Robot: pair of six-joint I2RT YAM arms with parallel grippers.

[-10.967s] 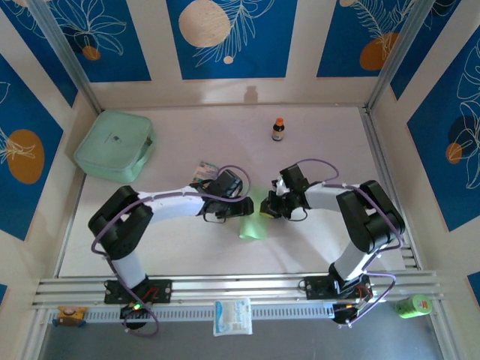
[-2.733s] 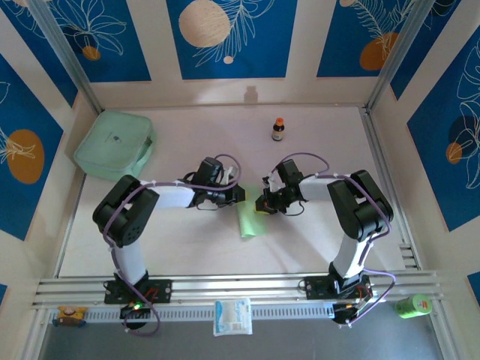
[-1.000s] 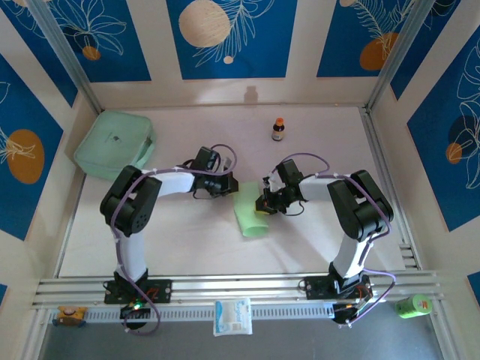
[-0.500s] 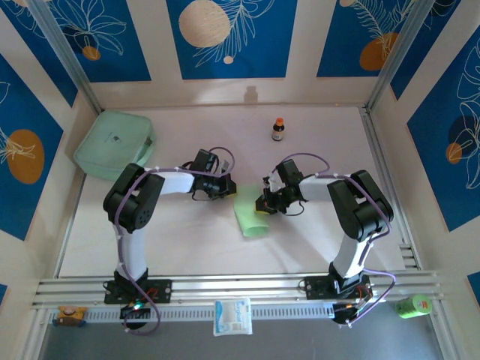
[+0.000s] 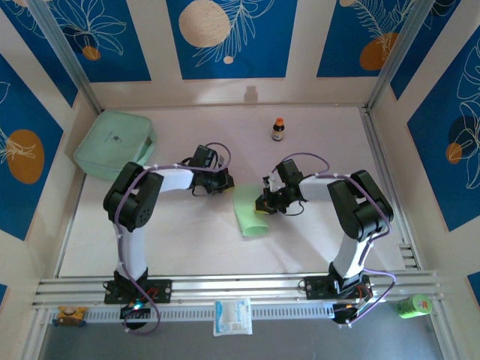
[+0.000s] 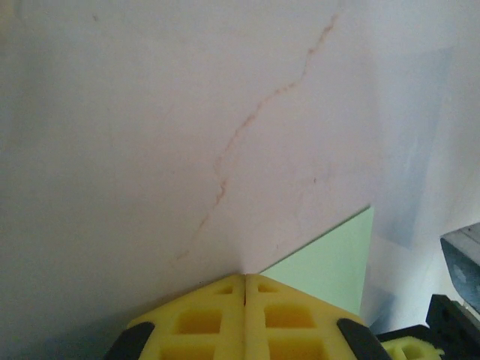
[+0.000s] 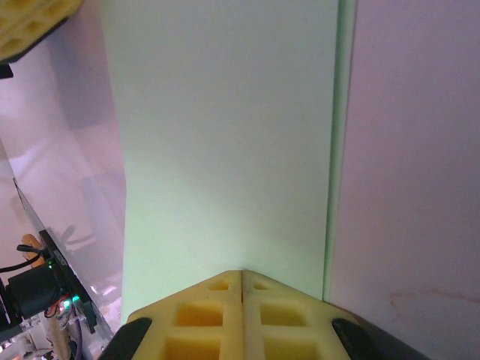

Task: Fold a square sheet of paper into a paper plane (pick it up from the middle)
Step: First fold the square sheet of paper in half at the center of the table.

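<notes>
Left gripper (image 6: 245,279): jaws together, just beside a corner of the square sheet of paper (image 7: 225,135).
Right gripper (image 7: 241,274): jaws clamped on the sheet's opposite edge.
Mint-green box (image 5: 114,144): well behind the left jaws, closed, contents hidden.

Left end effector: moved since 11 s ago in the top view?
Yes. The left end effector moved away from the arm bases toward the far wall, ending nearer the small bottle, which stayed put.

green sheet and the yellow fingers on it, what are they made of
The green sheet is likely thin paper, matte; it is curled over with crisp straight edges. The yellow fingers look like moulded plastic or rubber, matte, with square recessed pockets.
</notes>
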